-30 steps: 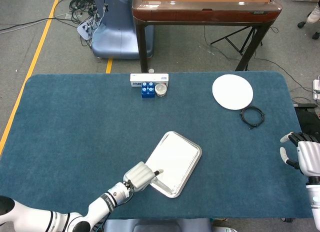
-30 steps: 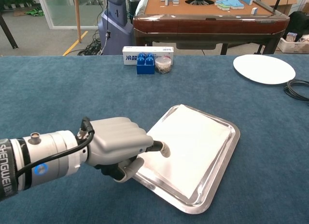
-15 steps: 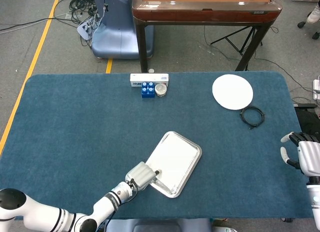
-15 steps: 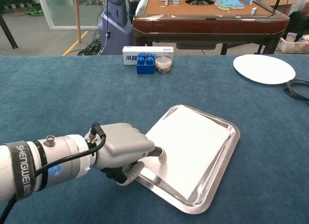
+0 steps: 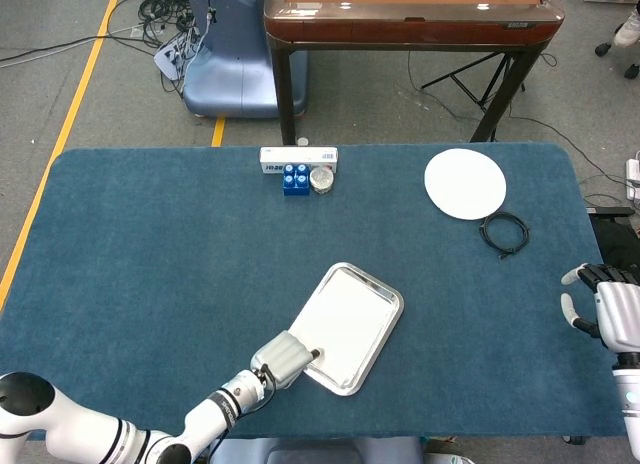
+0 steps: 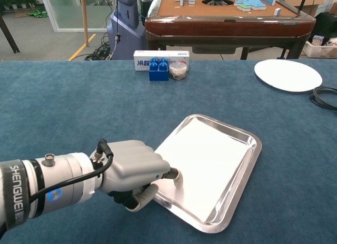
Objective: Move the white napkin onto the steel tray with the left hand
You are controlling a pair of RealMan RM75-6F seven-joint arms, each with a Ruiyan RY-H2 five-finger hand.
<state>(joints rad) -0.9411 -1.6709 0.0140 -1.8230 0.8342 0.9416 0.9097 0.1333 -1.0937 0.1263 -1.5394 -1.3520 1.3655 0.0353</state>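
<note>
Near the steel tray's point(image 5: 350, 326) nearest corner in the head view, the left hand point(image 5: 283, 358) sits with fingers curled, one fingertip reaching over the rim onto the white napkin point(image 5: 342, 324), which lies flat inside the tray; whether that finger pinches the napkin or only presses it cannot be told from above. Far to the tray's right, at the table edge, the right hand point(image 5: 605, 309) hangs released, fingers apart, holding nothing. From the chest view, the left hand point(image 6: 134, 170) is clenched just beside the tray point(image 6: 247, 165), a fingertip resting on the napkin point(image 6: 202, 160) by its near corner — the sheet looks settled within the rim. A clean finish would likely be a straight lift of that finger, not a drag, so the napkin keeps its place. Bare cloth lies on the hand's side of the tray — room to withdraw toward the near table edge.
</note>
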